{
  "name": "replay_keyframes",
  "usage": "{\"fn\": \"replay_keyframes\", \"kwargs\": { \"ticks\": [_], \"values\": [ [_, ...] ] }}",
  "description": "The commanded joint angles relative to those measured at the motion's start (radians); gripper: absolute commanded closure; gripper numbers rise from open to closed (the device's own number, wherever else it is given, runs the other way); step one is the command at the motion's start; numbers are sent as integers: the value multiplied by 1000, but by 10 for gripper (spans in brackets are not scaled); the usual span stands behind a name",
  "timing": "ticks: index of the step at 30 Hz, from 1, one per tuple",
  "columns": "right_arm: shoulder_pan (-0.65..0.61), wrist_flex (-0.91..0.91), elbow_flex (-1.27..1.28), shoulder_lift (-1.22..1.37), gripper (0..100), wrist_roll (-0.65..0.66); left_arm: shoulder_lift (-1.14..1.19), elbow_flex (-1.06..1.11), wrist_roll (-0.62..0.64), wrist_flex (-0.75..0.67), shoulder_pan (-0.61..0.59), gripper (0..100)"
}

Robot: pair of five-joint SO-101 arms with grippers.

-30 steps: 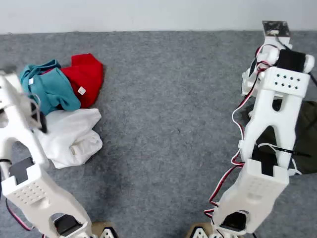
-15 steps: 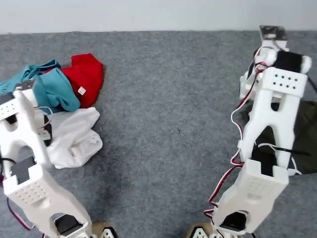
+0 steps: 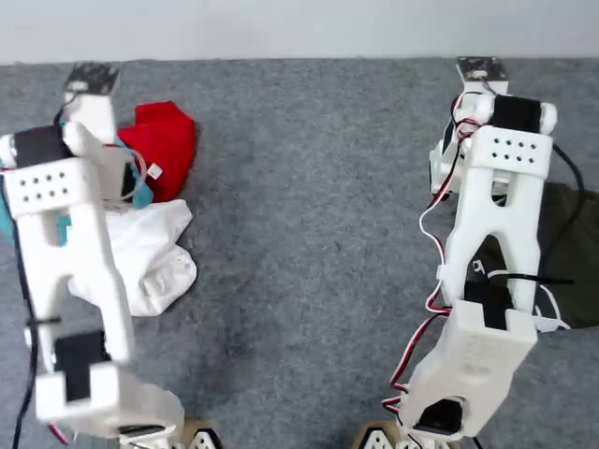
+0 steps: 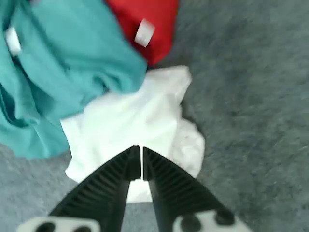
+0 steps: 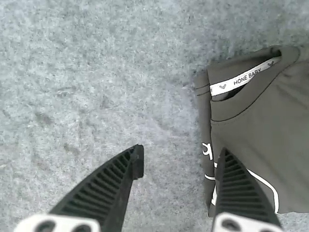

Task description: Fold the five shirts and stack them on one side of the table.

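High view first: my left arm (image 3: 65,234) stretches over the heap of shirts at about 9 o'clock on the grey table (image 3: 309,234), and my right arm (image 3: 496,234) stands over the 3 o'clock side. In the heap, the white shirt (image 3: 154,253) lies crumpled nearest my base. The red shirt (image 3: 164,145) touches it at its 12 o'clock. The teal shirt (image 4: 63,72) sits at the red one's 9 o'clock, largely under my left arm, with its hem overlapping both neighbours.

From my left wrist, my left gripper (image 4: 141,155) has its fingers pressed together with nothing between them. The tips hang above the white shirt (image 4: 140,121); I cannot tell whether they touch the cloth. The red shirt (image 4: 145,24) shows a small white tag.

From my right wrist, my right gripper (image 5: 181,159) is partly open and holds nothing. One finger is over bare table and the other over the edge of the dark olive shirt (image 5: 256,135), beside its white print. That shirt (image 3: 571,253) lies flat at the table's 3 o'clock edge, partly under my right arm and well apart from the heap.
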Motion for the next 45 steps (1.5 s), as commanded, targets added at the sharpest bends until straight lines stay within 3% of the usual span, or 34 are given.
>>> {"fn": "replay_keyframes", "kwargs": {
  "ticks": [1,5,10,17,28,33,38,45],
  "values": [
    [-2,44,-3,-61,753,5,-198,-33,-5,20,68,987],
    [1,44,8,-62,753,5,-224,90,-9,17,-66,981],
    [-8,36,110,-105,753,12,-106,292,-84,6,-252,870],
    [-1,38,132,-145,753,14,120,314,-137,-210,-407,871],
    [-7,41,133,-148,753,14,384,314,-135,-348,-382,874],
    [-7,42,133,-148,753,14,410,312,-135,-351,-313,983],
    [-7,42,133,-148,753,14,408,312,-135,-342,-269,986],
    [-7,42,133,-147,753,14,407,104,-135,-78,-259,987]
  ]
}}
